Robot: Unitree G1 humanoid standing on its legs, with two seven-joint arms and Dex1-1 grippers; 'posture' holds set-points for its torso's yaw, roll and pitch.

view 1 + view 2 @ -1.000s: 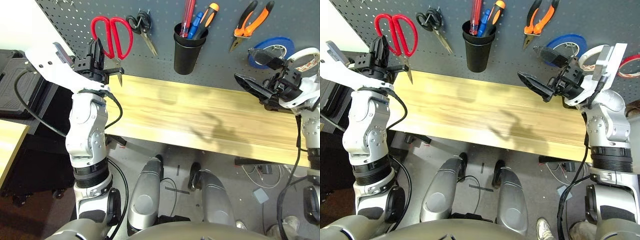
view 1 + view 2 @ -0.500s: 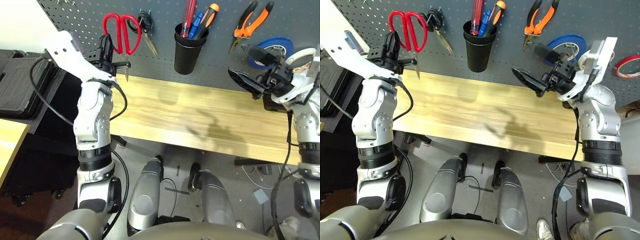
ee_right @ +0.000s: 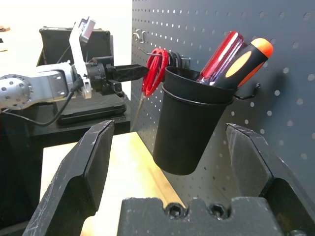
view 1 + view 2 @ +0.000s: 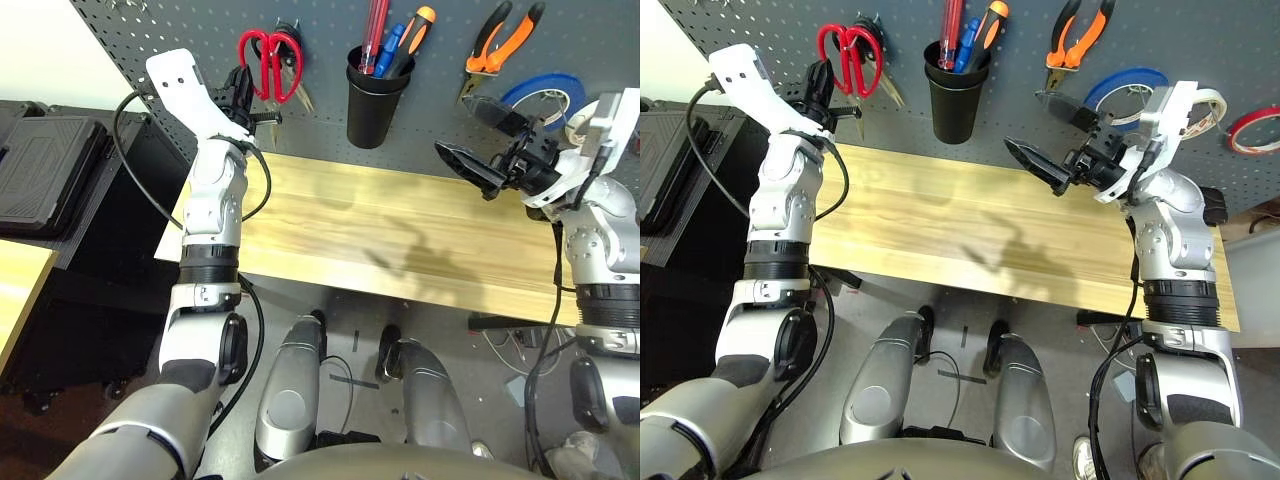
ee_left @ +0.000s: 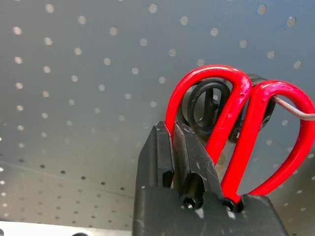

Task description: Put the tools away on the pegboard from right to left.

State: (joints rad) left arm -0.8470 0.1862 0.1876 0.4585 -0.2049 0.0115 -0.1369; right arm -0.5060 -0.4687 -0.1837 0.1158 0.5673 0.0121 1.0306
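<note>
Our left gripper is clamped on the red-handled scissors, its black fingers pinched on one red loop, and it holds them up against the pegboard at about eleven o'clock in the head view. The red loops overlap the black-handled scissors that hang on a wire hook just behind them; we cannot tell whether a red loop is over the hook. Our right gripper stands spread wide with nothing between its fingers, over the wooden table at about two o'clock, pointing across toward the black cup. That cup sits on the board at twelve o'clock and holds the slim red-handled screwdriver, with an orange-and-black-handled screwdriver and a blue-handled tool beside it. At one o'clock the orange-and-black-handled pliers hang, handles up. Past them toward two o'clock a blue tape roll and a white tape roll hang on the board behind the right gripper, and the thin red tape ring hangs farthest right.
</note>
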